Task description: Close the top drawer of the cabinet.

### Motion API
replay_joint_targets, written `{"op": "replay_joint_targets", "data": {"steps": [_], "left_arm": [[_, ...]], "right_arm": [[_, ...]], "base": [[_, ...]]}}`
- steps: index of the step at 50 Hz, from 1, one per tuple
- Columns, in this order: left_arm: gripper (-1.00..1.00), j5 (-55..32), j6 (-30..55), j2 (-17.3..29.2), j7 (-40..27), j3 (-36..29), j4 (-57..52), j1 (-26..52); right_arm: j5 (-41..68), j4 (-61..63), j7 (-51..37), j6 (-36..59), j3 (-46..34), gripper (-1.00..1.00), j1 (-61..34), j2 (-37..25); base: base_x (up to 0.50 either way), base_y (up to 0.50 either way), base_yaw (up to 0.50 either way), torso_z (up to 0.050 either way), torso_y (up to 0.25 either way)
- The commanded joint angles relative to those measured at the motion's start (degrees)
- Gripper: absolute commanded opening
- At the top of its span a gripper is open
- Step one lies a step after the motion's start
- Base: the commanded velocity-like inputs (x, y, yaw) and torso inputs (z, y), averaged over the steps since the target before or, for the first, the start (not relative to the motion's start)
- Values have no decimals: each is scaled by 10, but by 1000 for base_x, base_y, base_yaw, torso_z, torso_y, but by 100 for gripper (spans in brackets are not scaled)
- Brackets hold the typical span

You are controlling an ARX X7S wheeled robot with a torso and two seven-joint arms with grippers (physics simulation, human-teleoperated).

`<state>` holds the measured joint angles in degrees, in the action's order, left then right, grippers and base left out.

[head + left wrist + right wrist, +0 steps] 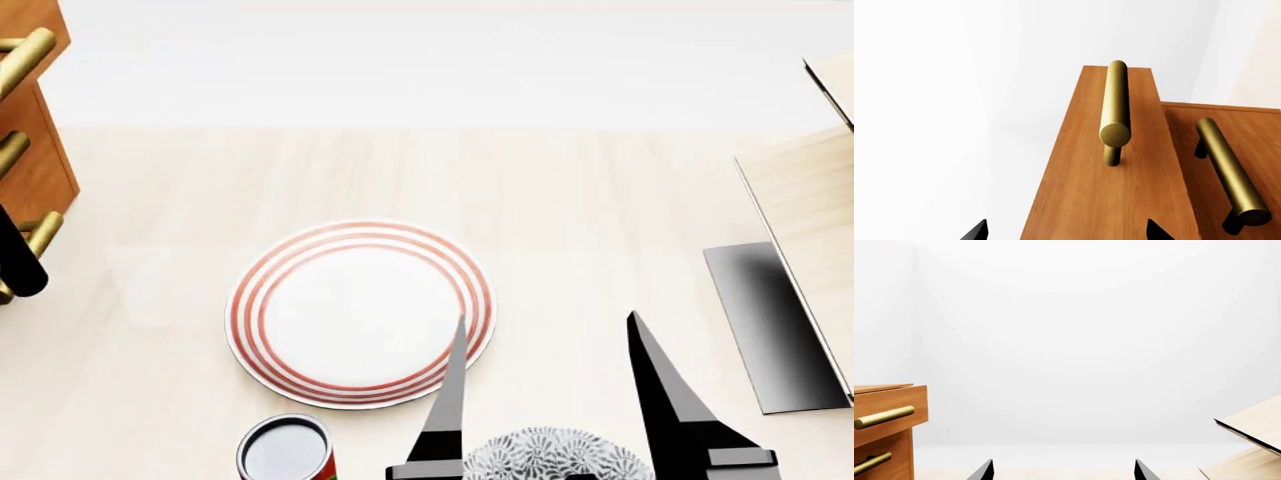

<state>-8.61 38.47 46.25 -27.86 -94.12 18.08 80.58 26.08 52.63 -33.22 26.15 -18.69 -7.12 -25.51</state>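
Note:
The cabinet (884,460) stands at the far left, orange-brown wood with brass bar handles. Its top drawer (891,407) sticks out past the lower drawer front (881,450). In the left wrist view the top drawer front (1114,190) with its brass handle (1115,105) lies just ahead of my open left gripper (1067,234); the lower front (1254,150) sits further back beside it. In the head view only a black finger (16,262) of that gripper shows against the cabinet (43,165). My right gripper (554,400) hangs open and empty over the table, far from the cabinet.
A white plate with red rings (360,312) lies mid-table. A can (284,450) and a patterned grey object (554,455) sit at the near edge. A pale slanted wood structure (801,200) with a black base (774,330) stands at the right.

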Motion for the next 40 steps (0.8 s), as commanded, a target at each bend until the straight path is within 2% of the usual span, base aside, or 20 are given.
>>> {"op": "replay_joint_targets", "data": {"steps": [1, 8, 13, 19, 40], "left_arm": [[100, -65, -16, 22, -33, 55, 23, -29], [100, -80, -1, 53, -44, 73, 2, -25], [100, -81, 40, 93, -43, 74, -58, -8], [100, -80, 68, 118, -39, 74, -93, 4], [100, -72, 68, 122, -29, 68, -83, 3]], "right_arm": [[3, 1, -4, -1, -2, 100, -1, -3], [3, -3, -5, -7, -2, 100, 1, -5], [3, -4, -5, -8, -4, 100, 1, -6], [4, -3, -7, -7, -5, 100, 0, -8], [5, -4, -13, -9, -11, 100, -2, -11]], "base": [[0, 0, 0, 0, 0], [0, 0, 0, 0, 0], [0, 0, 0, 0, 0], [0, 0, 0, 0, 0], [0, 0, 0, 0, 0]]}}
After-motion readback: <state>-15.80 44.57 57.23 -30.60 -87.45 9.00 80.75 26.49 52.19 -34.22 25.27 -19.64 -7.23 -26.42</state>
